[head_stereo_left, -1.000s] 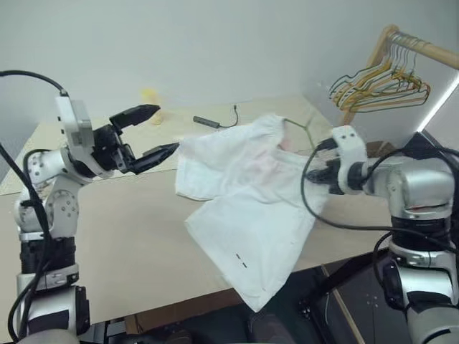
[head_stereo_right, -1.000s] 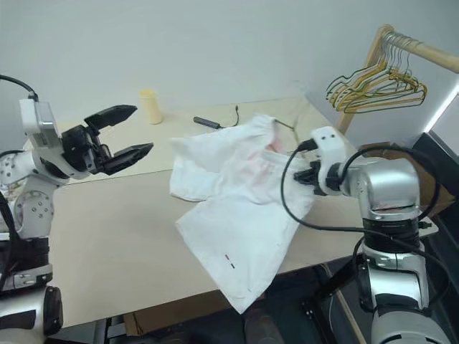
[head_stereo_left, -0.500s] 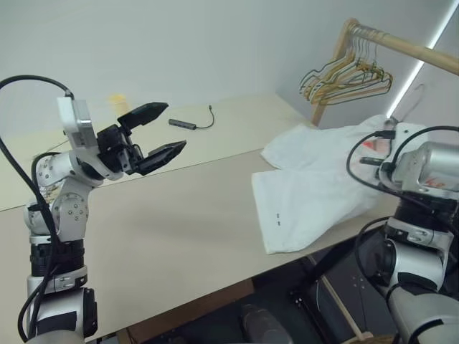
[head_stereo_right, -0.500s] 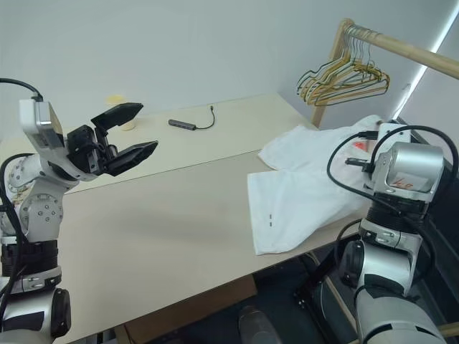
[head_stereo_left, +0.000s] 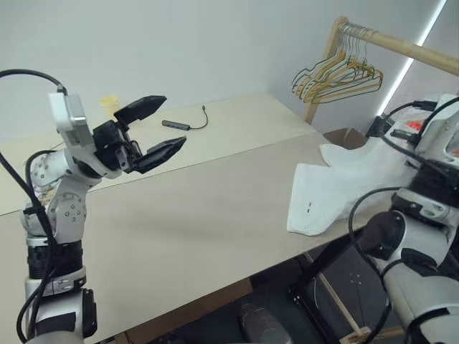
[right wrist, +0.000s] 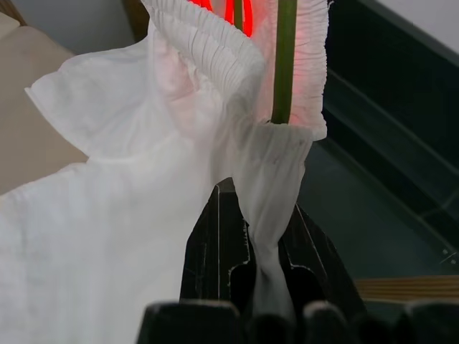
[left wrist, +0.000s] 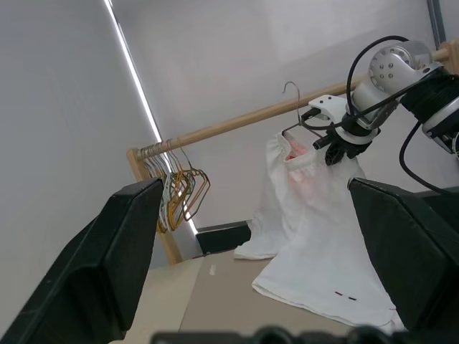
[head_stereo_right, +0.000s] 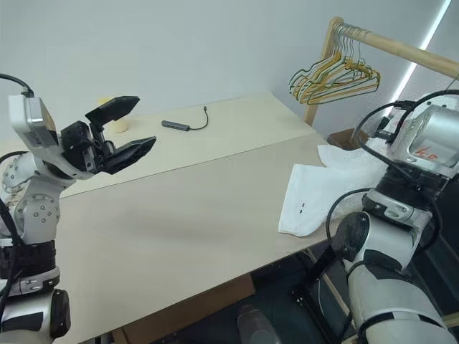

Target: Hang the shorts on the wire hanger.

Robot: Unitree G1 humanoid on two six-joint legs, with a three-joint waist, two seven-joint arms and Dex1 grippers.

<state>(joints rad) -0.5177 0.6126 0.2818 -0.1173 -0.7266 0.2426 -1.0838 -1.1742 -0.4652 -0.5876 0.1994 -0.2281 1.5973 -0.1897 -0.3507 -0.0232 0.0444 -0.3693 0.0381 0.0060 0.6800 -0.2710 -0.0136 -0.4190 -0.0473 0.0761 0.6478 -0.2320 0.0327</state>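
The white shorts (head_stereo_left: 337,190) trail from the right edge of the table (head_stereo_left: 179,222) up toward my right arm. My right gripper (right wrist: 262,215) is shut on their gathered waistband, which has a pink-red stain. The wire hanger (right wrist: 285,57) runs as a green wire through the waistband just past the fingers. In the left wrist view its silvery hook (left wrist: 292,89) rises above the lifted shorts (left wrist: 308,215) and my right gripper (left wrist: 336,147). My left gripper (head_stereo_left: 172,122) is raised over the table's left side, open and holding nothing, well away from the shorts.
A wooden rack rod (head_stereo_left: 401,44) stands at the far right with a cluster of yellow and green hangers (head_stereo_left: 337,72). A dark adapter with a cable (head_stereo_left: 179,125) and a yellow cup (head_stereo_left: 107,104) sit at the back of the table. A cardboard box (head_stereo_left: 346,136) lies beyond the right edge.
My right arm has swung right and up with the shorts, dragging them from mid-table to its right edge. The camera has turned right too. My left gripper has stayed open in place.
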